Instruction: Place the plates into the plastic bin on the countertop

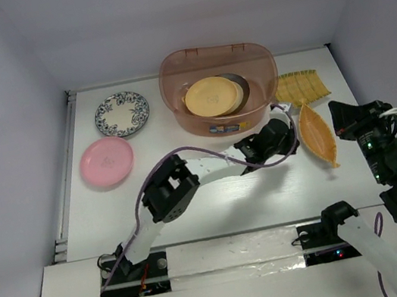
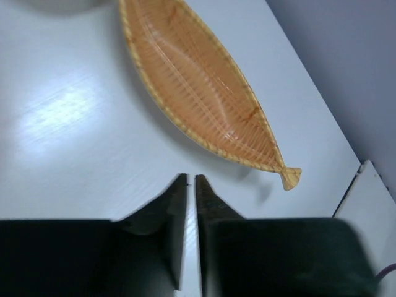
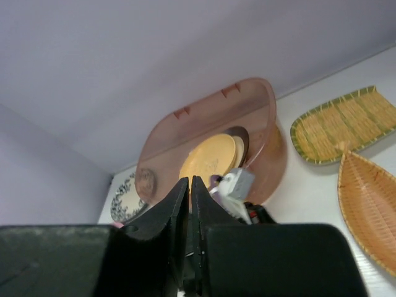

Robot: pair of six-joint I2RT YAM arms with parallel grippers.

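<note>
Four plates lay out on the bench (image 1: 269, 197), none of them in the plastic bin (image 1: 181, 117) yet. The bin stood at the far middle and held an orange round plate (image 1: 212, 96) stacked over a dark-rimmed one (image 1: 243, 88).

Left of the bin: floral plate (image 1: 122, 114) and pink plate (image 1: 107, 161), both well apart from either arm. Right of the bin: yellow ribbed dish (image 1: 298, 87), with the leaf-shaped dish (image 1: 317, 135) just nearer than it.

The leaf dish's long axis ran from far to near, angled slightly rightward, with its stem tail at the near end.

Left claw (image 2: 190, 179): fingers drawn together, nothing between them. It sat just left of the leaf dish. In the wrist view the dish lay ahead of the tips, running diagonally.

Right claw (image 3: 189, 180): also closed and empty, on the dish's right side, apparently raised and facing the bin.

Judgement: the leaf dish is the likely next pick. The left claw is the lower and better aimed of the two. It must open before it can pinch the dish's near rim across the narrow width.
</note>
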